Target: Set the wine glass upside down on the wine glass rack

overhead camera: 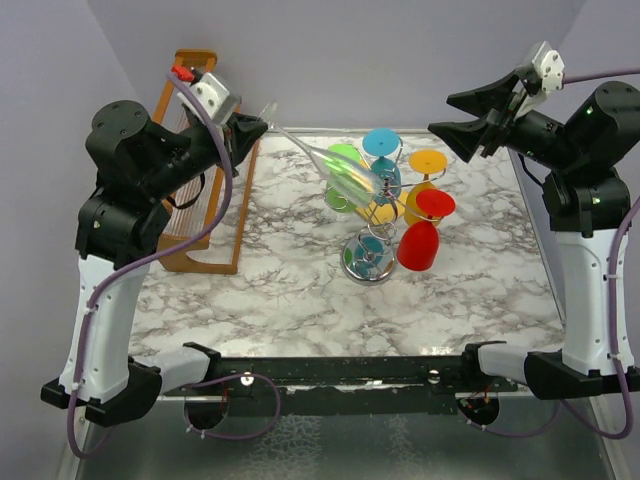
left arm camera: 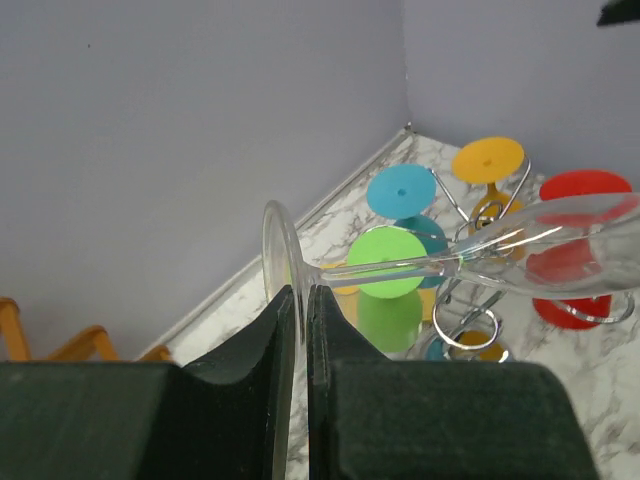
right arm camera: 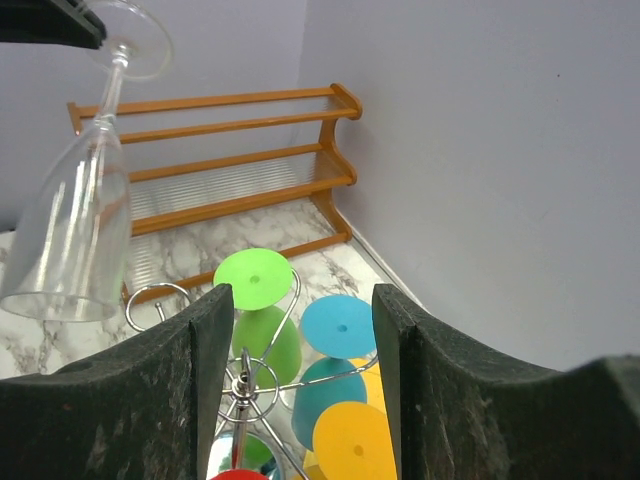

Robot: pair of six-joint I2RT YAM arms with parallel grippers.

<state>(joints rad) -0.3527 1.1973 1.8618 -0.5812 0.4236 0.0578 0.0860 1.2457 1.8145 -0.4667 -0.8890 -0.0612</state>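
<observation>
Over marble table (overhead camera: 300, 300), left gripper (overhead camera: 257, 125) clamps wine glass (overhead camera: 350, 178); right gripper (overhead camera: 440, 113) gapes, empty.

L gripper (overhead camera: 262, 122) clamped, R gripper (overhead camera: 445, 113) apart, both raised.

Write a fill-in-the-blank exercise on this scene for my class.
The left gripper pinches the foot of the ___ wine glass; the others are coloured.
The right gripper is ___ and empty.
The red glass hangs upside ___ on the chrome rack.
Missing words: clear; open; down.
</observation>
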